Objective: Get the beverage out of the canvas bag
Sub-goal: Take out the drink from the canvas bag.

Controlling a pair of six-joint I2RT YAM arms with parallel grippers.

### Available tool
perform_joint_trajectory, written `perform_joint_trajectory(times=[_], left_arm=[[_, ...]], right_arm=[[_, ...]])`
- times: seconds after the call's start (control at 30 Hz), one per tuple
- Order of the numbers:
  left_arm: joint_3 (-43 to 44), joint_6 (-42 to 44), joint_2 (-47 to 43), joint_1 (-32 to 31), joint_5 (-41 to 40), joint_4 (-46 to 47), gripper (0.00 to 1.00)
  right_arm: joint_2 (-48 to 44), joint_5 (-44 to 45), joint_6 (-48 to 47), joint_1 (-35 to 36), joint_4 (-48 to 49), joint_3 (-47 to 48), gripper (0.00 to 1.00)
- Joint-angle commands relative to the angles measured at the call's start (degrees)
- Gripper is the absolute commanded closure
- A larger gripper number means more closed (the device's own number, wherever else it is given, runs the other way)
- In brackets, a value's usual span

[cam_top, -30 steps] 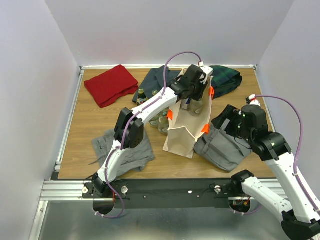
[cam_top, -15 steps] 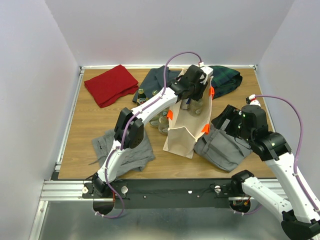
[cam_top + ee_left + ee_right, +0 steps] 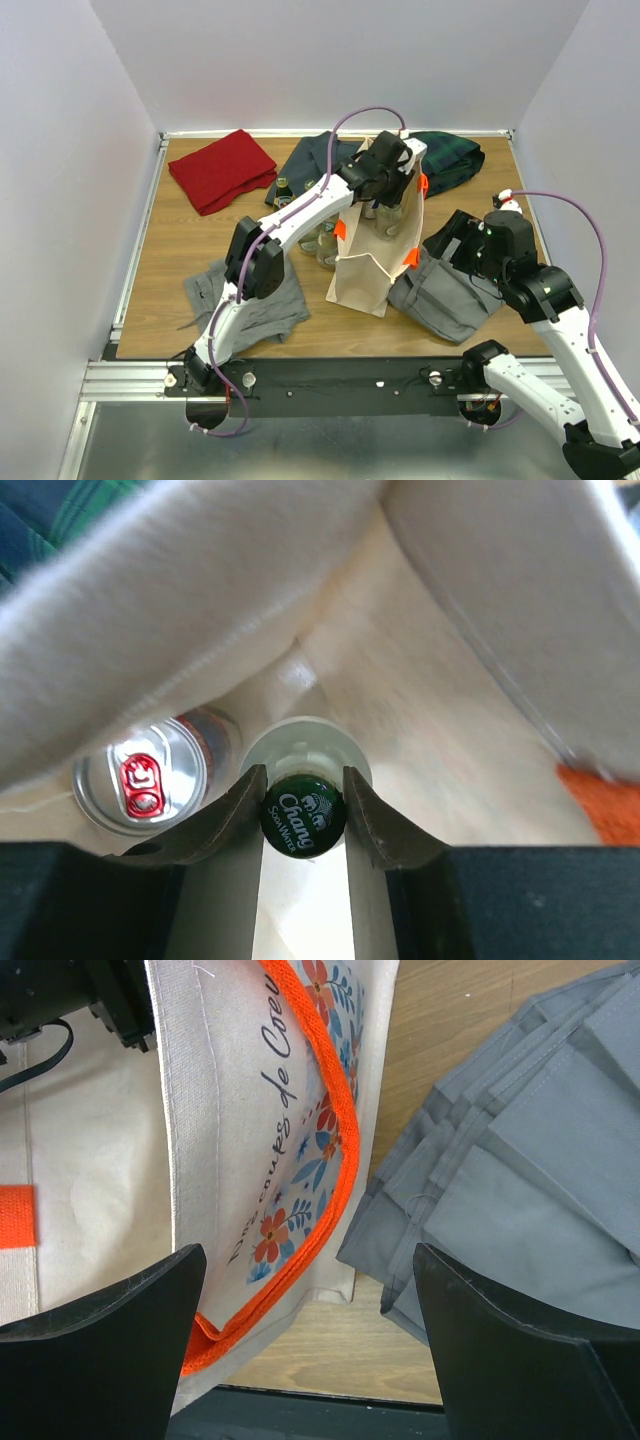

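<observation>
Reaching into canvas bag (image 3: 365, 265), left gripper (image 3: 303, 776) clamps green-capped bottle (image 3: 303, 816) beside a can (image 3: 150, 782); right gripper (image 3: 308, 1252) hangs wide apart, empty.

Bright even light, soft shadows, canvas bag (image 3: 200, 600) blurred close up

The bag (image 3: 365, 270) is beige, with orange handles (image 3: 335, 1140) and a red-and-blue flower print. The cap (image 3: 303, 813) is dark green with white lettering. The can (image 3: 140, 780) is silver with a red tab. The clothes (image 3: 445, 295) are grey, red, navy and green plaid.
</observation>
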Motion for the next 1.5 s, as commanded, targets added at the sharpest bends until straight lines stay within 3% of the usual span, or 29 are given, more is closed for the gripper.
perform_joint_trajectory(times=[0.0, 1.47], left_arm=[[0.6, 1.2, -4.7, -0.7, 4.4, -3.0, 1.00], [5.1, 5.6, -18.3, -4.2, 6.8, -12.1, 1.00]], right_arm=[[-0.7, -0.4, -0.1, 0.2, 0.9, -0.9, 0.07], [-1.1, -0.9, -0.1, 0.2, 1.5, -1.4, 0.07]])
